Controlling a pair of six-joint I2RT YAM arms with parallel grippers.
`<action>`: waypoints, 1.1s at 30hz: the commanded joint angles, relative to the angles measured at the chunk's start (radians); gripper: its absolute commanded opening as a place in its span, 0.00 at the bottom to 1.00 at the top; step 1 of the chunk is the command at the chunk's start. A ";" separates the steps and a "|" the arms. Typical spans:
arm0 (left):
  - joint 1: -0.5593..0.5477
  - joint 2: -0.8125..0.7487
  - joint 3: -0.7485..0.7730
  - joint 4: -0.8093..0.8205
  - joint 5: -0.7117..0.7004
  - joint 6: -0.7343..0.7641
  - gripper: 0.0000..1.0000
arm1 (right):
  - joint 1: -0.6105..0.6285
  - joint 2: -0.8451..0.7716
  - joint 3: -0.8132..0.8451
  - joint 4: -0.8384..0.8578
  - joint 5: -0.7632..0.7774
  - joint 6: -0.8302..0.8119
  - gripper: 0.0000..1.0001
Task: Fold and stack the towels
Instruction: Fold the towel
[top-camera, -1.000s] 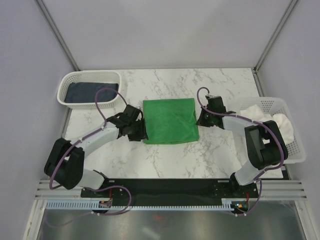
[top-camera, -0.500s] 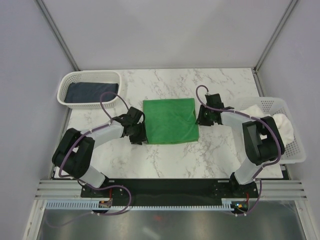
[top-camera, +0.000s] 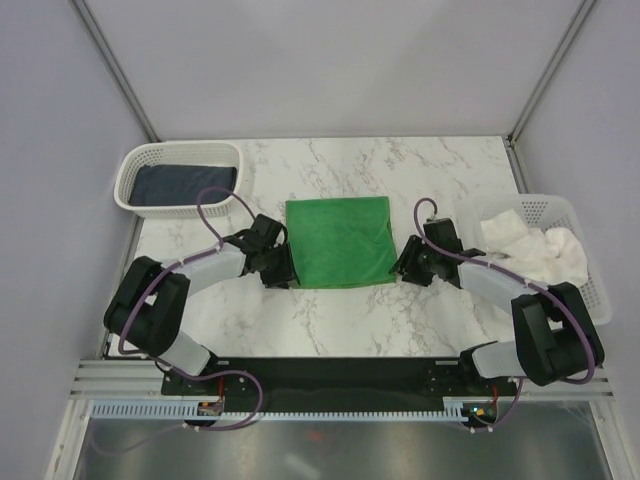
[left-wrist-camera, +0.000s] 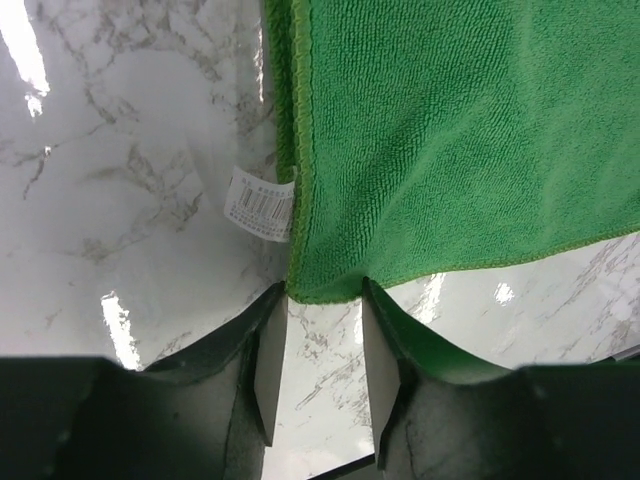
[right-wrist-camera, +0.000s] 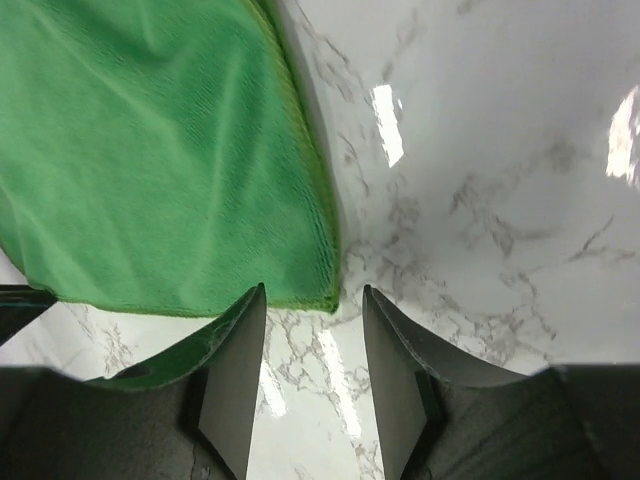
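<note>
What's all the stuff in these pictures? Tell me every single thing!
Green towel: one, bright green, lying flat mid-table.
Navy towel: one, dark blue, inside the left basket.
White towel: one, fluffy white, heaped in the right basket.
Baskets: two, white mesh; left basket at the table's far-left corner, right basket at its right edge.
Label: one, white with a barcode, at the green towel's edge.
Table: one, white marble.
Arms: two, black and white; left arm and right arm, jaws open at the green towel's near corners.
</note>
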 joint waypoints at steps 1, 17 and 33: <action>0.001 0.054 -0.039 0.034 0.004 -0.039 0.42 | 0.011 -0.030 -0.056 0.113 0.025 0.159 0.52; 0.002 0.027 -0.019 -0.058 -0.087 0.007 0.04 | 0.055 -0.124 -0.175 0.016 0.120 0.209 0.00; 0.002 -0.127 0.277 -0.277 -0.069 0.114 0.58 | 0.057 -0.230 -0.014 -0.206 0.166 0.091 0.46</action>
